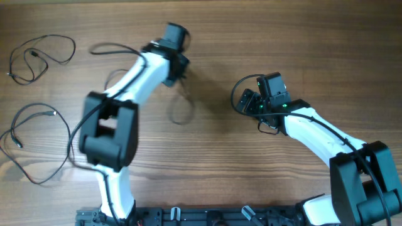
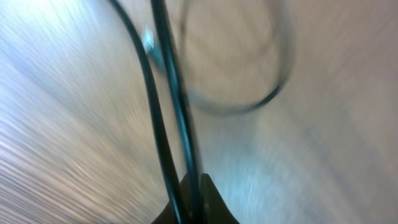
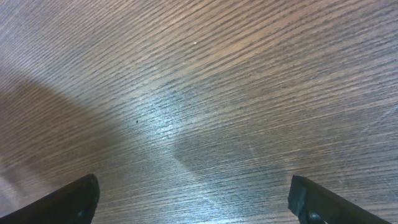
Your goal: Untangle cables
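Observation:
Several thin black cables show from overhead. One cable (image 1: 174, 114) hangs as a small loop under my left gripper (image 1: 179, 75) at the upper middle of the wooden table (image 1: 226, 163). The blurred left wrist view has my left gripper (image 2: 198, 186) shut on this cable (image 2: 163, 93), two strands running up from the jaws into a loop. Two more cables lie loose and apart: one cable (image 1: 41, 56) at the top left, another cable (image 1: 38, 144) at the left edge. My right gripper (image 1: 246, 102) stands open at centre right; its fingers (image 3: 68, 202) have only bare wood between them.
The thicker black cable (image 1: 233, 94) on the right arm curves beside its gripper. The left arm's body (image 1: 110, 129) stretches across the left middle of the table. The arms' base rail (image 1: 188, 216) runs along the front edge.

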Controlling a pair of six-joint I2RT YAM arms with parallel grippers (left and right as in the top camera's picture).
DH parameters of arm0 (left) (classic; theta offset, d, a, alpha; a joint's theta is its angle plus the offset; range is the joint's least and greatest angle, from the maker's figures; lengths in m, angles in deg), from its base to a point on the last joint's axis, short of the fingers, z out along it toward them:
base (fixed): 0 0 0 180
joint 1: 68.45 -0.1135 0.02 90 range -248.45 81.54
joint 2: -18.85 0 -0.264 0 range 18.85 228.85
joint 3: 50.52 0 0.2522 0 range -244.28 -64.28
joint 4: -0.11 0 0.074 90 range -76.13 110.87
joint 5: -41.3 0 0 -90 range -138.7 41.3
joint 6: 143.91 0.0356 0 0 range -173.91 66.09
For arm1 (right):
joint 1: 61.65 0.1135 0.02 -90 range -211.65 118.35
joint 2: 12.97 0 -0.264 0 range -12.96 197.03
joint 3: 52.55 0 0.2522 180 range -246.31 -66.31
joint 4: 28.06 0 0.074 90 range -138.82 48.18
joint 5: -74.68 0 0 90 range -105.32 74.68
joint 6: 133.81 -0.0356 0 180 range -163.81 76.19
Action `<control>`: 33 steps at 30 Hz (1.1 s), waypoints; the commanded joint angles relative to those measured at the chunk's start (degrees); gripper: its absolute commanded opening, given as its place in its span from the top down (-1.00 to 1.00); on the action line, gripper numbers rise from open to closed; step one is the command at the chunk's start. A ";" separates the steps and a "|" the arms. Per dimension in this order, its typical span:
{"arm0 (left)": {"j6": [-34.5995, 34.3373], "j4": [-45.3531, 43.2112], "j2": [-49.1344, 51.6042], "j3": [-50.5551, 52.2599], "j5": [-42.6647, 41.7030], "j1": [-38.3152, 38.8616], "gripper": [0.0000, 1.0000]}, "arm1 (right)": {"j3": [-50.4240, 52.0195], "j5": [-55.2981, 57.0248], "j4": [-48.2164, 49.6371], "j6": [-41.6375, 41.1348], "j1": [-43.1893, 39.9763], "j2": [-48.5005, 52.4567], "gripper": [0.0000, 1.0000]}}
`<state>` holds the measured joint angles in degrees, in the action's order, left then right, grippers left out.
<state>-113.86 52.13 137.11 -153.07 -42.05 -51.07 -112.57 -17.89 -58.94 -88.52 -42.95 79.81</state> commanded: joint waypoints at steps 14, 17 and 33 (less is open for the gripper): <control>92.54 -2.21 -9.18 -0.13 3.19 -20.13 0.92 | -0.11 -0.46 1.70 -0.52 -0.02 0.46 -1.00; 98.16 -2.71 -7.76 -0.13 -3.50 -24.13 0.92 | -0.11 -0.24 1.92 -1.99 -0.02 0.46 -0.99; 77.88 -11.69 -7.56 -0.11 -7.32 -15.19 0.92 | -0.11 -0.02 2.71 -1.79 -0.02 0.57 -0.99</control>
<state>-32.26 42.47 131.53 -153.14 -52.91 -68.73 -112.57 -17.87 -55.95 -89.89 -42.95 79.81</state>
